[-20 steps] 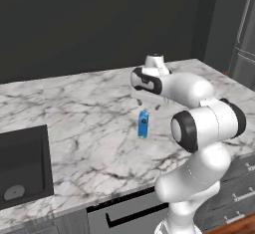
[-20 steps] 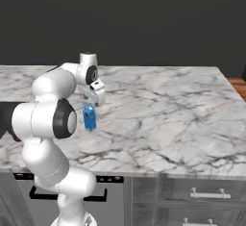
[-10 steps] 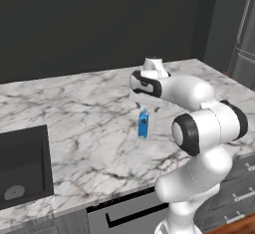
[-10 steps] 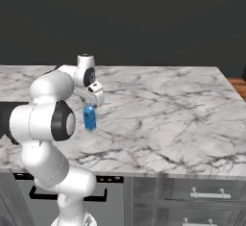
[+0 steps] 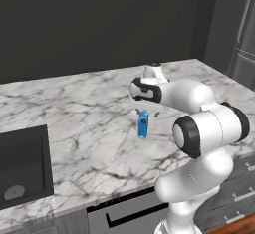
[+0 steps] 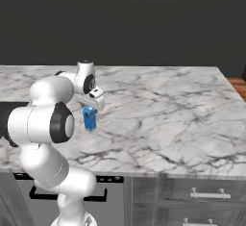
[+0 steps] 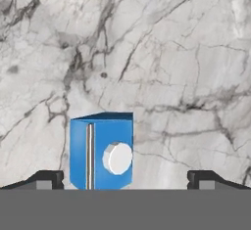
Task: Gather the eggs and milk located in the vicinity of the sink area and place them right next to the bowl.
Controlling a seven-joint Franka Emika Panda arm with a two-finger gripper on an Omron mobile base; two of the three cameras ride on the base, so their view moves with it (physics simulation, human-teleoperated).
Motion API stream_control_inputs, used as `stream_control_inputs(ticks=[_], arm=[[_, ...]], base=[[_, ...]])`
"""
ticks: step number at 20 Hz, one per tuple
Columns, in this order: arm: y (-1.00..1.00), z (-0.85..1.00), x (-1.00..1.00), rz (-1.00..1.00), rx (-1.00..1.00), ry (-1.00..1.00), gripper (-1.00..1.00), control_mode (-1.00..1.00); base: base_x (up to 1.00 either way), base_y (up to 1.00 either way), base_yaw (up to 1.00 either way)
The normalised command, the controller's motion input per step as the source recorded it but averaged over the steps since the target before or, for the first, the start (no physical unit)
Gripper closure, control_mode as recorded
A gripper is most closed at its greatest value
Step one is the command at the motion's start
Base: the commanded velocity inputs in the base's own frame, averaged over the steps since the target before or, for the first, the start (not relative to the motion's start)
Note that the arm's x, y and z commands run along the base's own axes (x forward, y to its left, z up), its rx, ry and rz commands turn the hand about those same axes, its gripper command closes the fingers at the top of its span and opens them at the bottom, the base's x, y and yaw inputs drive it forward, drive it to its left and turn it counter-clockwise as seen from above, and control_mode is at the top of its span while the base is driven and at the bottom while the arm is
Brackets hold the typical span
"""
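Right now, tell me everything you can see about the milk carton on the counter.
The milk is a small blue carton standing upright on the grey-veined marble counter, resting on its base. Seen from above in the hand view, its top is blue with a thin grey seam and a round white cap. Nothing else touches it. The pincer hangs directly over it, wide open, with the carton nearer one fingertip than the other. The black sink lies off to the side, well apart.

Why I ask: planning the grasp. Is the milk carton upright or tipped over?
Upright. The milk carton stands on its base on the marble counter; the hand view looks straight down on its top and round cap, between the open claw tips.
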Motion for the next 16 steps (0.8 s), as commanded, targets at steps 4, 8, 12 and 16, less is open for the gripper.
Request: stream_control_inputs(ticks=[4,8,12,16], arm=[[0.00,0.00,0.22,0.05,0.00,0.00,-1.00,-1.00],[0.00,0.00,0.20,0.04,0.00,0.00,-1.00,-1.00],[0.02,0.00,0.04,0.02,0.00,0.00,-1.00,-1.00],[0.01,0.00,-0.04,0.01,0.00,0.00,-1.00,-1.00]], base=[[0.00,0.00,0.00],[0.00,0.00,0.00],[0.00,0.00,0.00],[0.00,0.00,0.00]])
